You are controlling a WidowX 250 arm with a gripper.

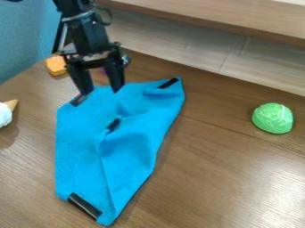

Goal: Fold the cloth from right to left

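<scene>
One brown table (214,187) of wood grain is lying under everything, shining at four o'clock. One blue cloth (134,156), soft and fuzzy, is spreading on it from seven o'clock up to twelve, in a long, uneven shape. Four black strips, smooth and short, are marking it: one (84,205) is sitting at its near end at seven o'clock, one (113,125) near the middle, one (77,99) toward ten, and one (168,83) just past twelve. A raised fold is running from the middle strip toward the near end.

One green lump (273,118), rounded and wrinkled, is resting at three o'clock. One toy cone (5,114) with a white, round top is lying at nine. At ten o'clock, one black gripper (103,89) is hanging over the cloth's far edge, its two fingers standing spread. Beyond it, one orange block (56,65) is sitting. One wooden ledge (202,18) is crossing at one o'clock.
</scene>
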